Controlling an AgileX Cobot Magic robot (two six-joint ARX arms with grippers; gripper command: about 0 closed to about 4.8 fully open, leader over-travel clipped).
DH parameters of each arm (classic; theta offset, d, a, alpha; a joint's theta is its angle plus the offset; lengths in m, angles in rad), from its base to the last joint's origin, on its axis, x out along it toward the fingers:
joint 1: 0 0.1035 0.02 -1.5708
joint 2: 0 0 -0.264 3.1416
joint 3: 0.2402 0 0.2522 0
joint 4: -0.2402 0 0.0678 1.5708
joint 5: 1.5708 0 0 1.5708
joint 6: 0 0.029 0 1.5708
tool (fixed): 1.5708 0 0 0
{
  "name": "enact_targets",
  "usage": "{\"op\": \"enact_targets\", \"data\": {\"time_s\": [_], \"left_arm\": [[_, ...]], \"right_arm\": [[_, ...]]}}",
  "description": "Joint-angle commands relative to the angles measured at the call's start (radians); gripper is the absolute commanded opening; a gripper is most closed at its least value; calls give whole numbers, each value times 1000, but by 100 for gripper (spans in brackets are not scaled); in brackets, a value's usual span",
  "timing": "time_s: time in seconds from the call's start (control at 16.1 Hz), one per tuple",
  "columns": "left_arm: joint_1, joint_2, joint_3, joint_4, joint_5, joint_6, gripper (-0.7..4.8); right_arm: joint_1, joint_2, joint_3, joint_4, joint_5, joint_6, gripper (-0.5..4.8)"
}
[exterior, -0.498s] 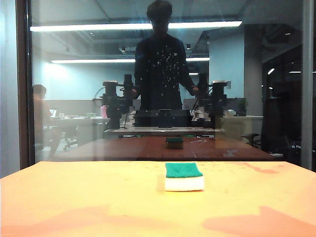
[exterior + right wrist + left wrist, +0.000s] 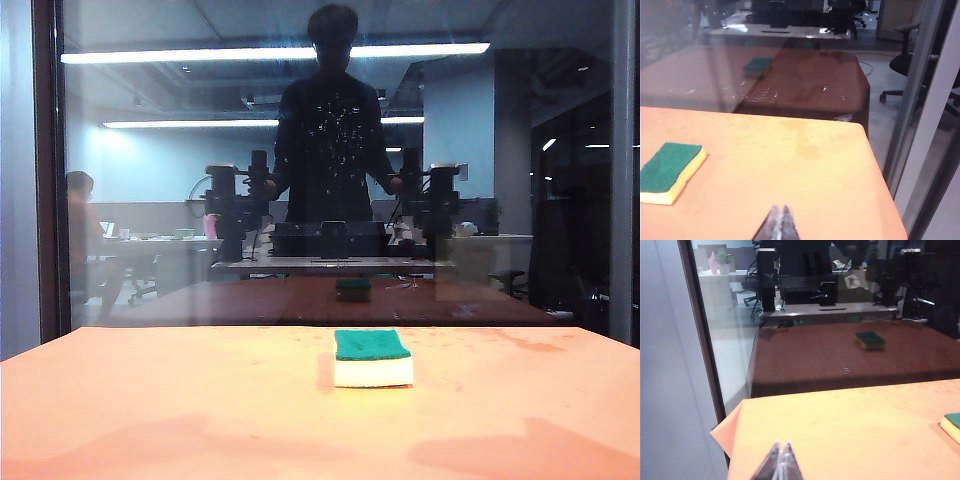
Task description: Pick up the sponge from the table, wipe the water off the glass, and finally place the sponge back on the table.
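I am only starting: the sponge [image 2: 372, 358] is lying untouched on the table [image 2: 150, 400] in front of the glass [image 2: 500, 200], water [image 2: 335, 125] unwiped, with my left gripper [image 2: 780, 450] and right gripper [image 2: 779, 212] both hanging clenched, empty, short of the sponge.

Orange table [image 2: 150, 400] bearing one sponge [image 2: 372, 358]

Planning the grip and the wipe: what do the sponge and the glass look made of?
Sponge: a green, rough-looking scouring layer over pale, soft-looking foam. Glass: a smooth, glossy transparent pane, mirroring the office, with whitish water droplets on it. Left gripper and right gripper are shut, clear of both.
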Motion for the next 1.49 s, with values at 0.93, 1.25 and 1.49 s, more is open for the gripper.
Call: {"op": "enact_targets", "data": {"time_s": [0.93,1.25,1.49], "left_arm": [[-1,1,97,-160,223,-138,-5],[-1,1,159,-258,341,-140,-5],[-1,1,161,-290,360,-206,-5]], "right_arm": [[2,0,113,-86,-19,145,-6],[3,128,233,-169,-32,202,-6],[5,420,378,-174,-135,211,-1]]}}
